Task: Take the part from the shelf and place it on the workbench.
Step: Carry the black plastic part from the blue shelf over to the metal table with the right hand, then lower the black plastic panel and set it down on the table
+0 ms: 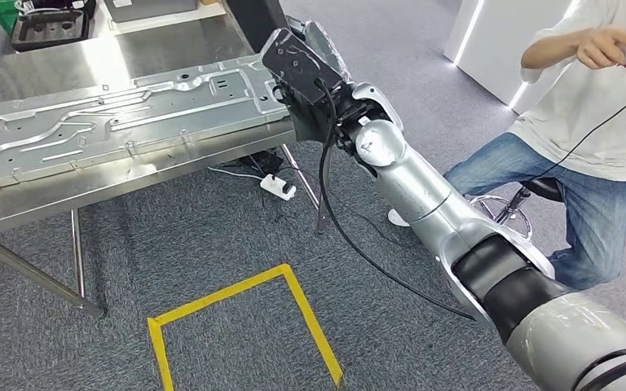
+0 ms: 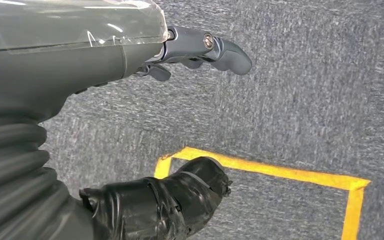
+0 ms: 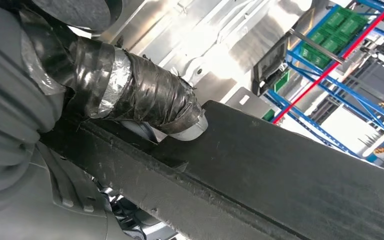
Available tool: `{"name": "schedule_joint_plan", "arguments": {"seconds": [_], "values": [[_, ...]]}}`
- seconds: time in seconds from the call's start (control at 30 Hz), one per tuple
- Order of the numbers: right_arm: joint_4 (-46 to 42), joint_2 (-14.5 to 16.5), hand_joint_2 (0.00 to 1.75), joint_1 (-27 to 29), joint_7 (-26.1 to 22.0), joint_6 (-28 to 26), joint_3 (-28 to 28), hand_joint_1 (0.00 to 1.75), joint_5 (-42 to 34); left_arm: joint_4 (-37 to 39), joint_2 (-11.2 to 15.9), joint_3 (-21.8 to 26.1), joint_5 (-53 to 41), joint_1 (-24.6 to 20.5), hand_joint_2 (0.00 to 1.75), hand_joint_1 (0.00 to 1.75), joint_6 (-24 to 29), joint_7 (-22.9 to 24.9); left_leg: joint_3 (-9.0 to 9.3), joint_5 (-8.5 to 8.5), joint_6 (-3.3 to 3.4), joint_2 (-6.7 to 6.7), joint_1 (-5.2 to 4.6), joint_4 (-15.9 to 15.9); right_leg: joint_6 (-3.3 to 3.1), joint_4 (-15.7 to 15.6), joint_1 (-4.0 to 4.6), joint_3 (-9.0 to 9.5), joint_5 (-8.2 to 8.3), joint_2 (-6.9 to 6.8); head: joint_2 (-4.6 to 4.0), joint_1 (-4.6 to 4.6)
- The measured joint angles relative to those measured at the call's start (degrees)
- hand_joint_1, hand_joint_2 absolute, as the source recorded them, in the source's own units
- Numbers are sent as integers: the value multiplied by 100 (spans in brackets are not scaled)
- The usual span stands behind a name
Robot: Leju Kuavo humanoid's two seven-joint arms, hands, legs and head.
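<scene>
The part is a long flat black slab; my right hand grips it, with the taped thumb pressed on its face. In the head view my right hand is stretched out over the near right corner of the steel workbench, and the black part rises from it past the top edge. My left hand hangs over the grey carpet with its fingers and thumb apart and nothing between them.
A large stamped silver metal panel covers much of the workbench, with a black tray behind it. A person sits on a stool at the right. A power strip and a yellow tape square lie on the floor. Blue racks stand beyond the bench.
</scene>
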Motion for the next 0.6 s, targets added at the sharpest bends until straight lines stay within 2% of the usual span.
{"name": "schedule_joint_plan", "arguments": {"seconds": [0.07,0.13,0.2,0.27,0.33,0.37,0.4,0.43,0.47,0.53,0.57,0.6], "values": [[52,0,175,-14,2,44,0,175,11,1,2,0,-3,-13,175,0,1,7,28,-102,-60,-9,4,49,-54,-535,14,163,278,1,1,-2],[103,1,175,-22,15,77,0,175,12,0,3,0,-4,-22,175,0,1,9,51,-140,-122,-13,-2,70,-154,-622,39,197,267,3,1,-1],[134,1,175,-24,27,89,0,175,13,-1,19,0,-4,-25,175,0,1,8,24,-160,-180,6,-3,160,-233,-638,17,269,286,-5,1,2],[156,-1,175,-43,42,130,0,175,39,-1,34,0,-4,-38,175,0,2,8,-222,-214,-243,50,13,599,-292,-655,-8,359,242,-19,1,-2],[195,-1,175,-66,102,247,3,175,131,-1,33,0,-5,-43,175,0,2,13,-679,-415,-307,89,46,1302,-319,-660,-8,435,166,-26,0,-3],[226,-1,175,-72,148,322,15,175,206,-1,32,0,-5,-38,175,0,2,17,-896,-542,-327,99,63,1561,-322,-659,-7,479,122,-25,0,-3],[270,-1,175,-75,198,398,35,175,300,-1,32,0,-8,-30,175,0,1,22,-1048,-617,-334,107,74,1662,-320,-659,-5,537,71,-24,0,-3],[323,-1,175,-82,245,473,60,175,399,-1,32,0,-11,-25,175,0,0,30,-1107,-577,-328,112,80,1570,-317,-659,0,607,16,-24,0,-4],[383,-2,175,-97,289,549,87,175,499,-1,37,0,-13,-21,175,0,0,38,-1077,-397,-312,115,83,1297,-311,-659,6,688,-43,-26,0,-3],[523,-9,175,-168,351,705,140,175,713,1,61,0,-16,-15,175,0,1,64,-908,212,-256,119,61,543,-286,-659,22,828,-161,-29,0,-2],[587,-17,175,-218,375,767,168,175,826,1,75,0,-16,-13,175,0,1,76,-825,424,-227,120,41,269,-265,-671,27,867,-204,-25,0,-2],[645,-28,175,-263,408,815,198,175,965,2,90,0,-19,-11,175,0,1,87,-781,556,-199,120,20,115,-237,-686,30,897,-229,-21,0,-2]]}}
